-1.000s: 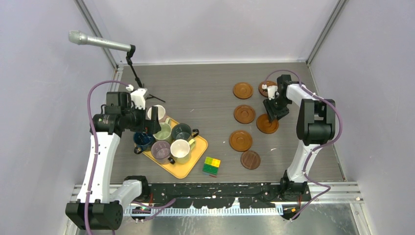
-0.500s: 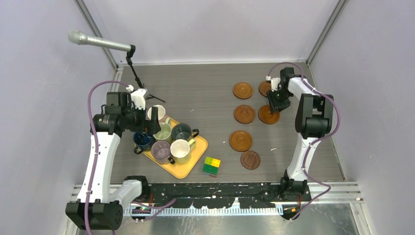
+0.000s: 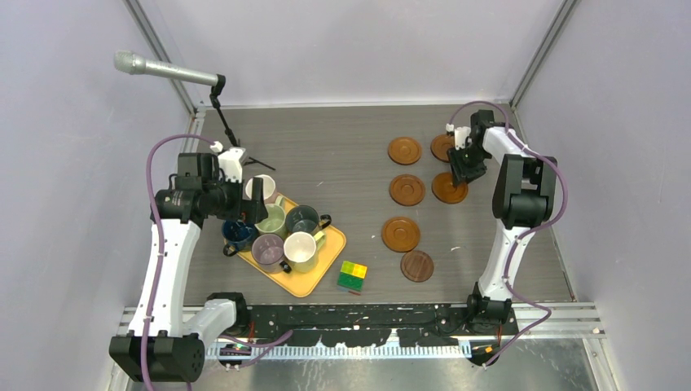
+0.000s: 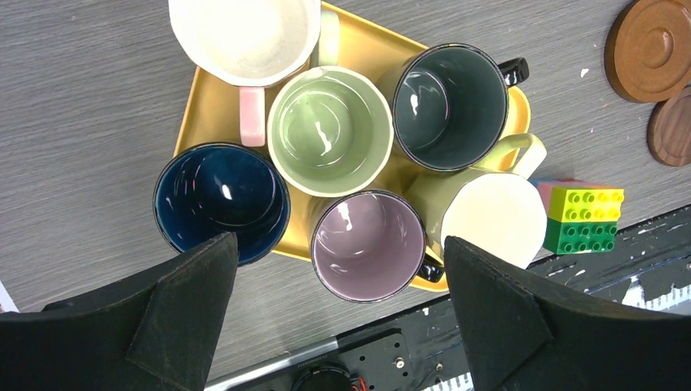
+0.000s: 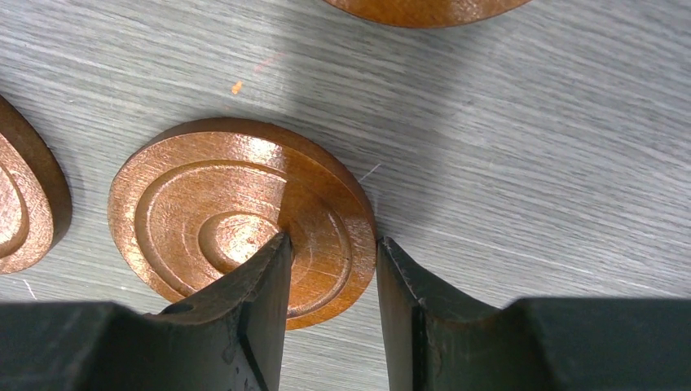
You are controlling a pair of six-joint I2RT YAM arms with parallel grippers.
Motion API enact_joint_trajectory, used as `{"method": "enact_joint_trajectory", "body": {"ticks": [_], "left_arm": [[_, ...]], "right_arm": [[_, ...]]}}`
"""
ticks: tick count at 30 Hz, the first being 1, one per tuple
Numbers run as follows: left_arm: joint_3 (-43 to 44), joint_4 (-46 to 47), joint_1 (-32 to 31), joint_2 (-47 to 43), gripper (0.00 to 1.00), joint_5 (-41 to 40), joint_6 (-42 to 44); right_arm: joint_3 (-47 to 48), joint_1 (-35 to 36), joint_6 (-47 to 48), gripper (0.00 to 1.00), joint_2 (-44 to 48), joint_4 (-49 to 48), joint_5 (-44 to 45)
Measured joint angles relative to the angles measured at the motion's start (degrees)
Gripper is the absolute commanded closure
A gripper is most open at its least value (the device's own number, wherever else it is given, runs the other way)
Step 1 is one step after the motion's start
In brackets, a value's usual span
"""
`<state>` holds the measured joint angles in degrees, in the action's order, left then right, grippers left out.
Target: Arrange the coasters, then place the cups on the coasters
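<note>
right gripper [image 5: 330,252] is clamping the coaster [image 5: 212,204] by its rim at the table's [image 3: 342,155] 3 o'clock, left gripper [image 4: 338,244] is hanging wide open over the mugs [image 4: 330,130]; I'm suggesting setting it flat, in line with the neighbour coaster [image 3: 407,189] at its 9 o'clock, before releasing.

A bright orange-yellow tray [image 4: 213,110] stands out on my grey wood-grain table [image 3: 326,155].
Through my left wrist camera I see a white cup [image 4: 244,32] with a pink handle, a light green cup [image 4: 330,130], a glossy dark grey-green cup [image 4: 451,106], a dark blue cup [image 4: 222,199], a mauve cup [image 4: 368,244] and a pale cream-yellow cup [image 4: 487,220]; to their right sits a studded block [image 4: 585,218], yellow over green. On the right, five coasters [image 3: 401,234] are reddish-brown and the near coaster [image 3: 417,265] a darker brown; the ringed coaster [image 5: 236,220] gleams coppery, carved in concentric circles. The walls [image 3: 367,49] are pale lilac, the cables [image 3: 149,171] purple.
</note>
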<state>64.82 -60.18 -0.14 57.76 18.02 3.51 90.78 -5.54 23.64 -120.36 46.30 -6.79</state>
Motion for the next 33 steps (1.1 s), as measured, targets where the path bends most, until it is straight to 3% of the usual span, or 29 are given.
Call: {"method": "enact_joint_trajectory", "body": {"ticks": [20, 27, 33], "left_arm": [[0.0, 0.0, 0.0, 0.0, 0.00, 0.0, 0.0], [-0.5, 0.2, 0.0, 0.0, 0.00, 0.0, 0.0], [-0.9, 0.2, 0.0, -0.3, 0.00, 0.0, 0.0]], "right_arm": [[0.0, -1.3, 1.7, 0.47, 0.1, 0.0, -0.3], [0.6, -1.5, 2.1, 0.34, 0.2, 2.0, 0.7], [2.5, -1.8, 1.8, 0.32, 0.9, 4.9, -0.3]]}}
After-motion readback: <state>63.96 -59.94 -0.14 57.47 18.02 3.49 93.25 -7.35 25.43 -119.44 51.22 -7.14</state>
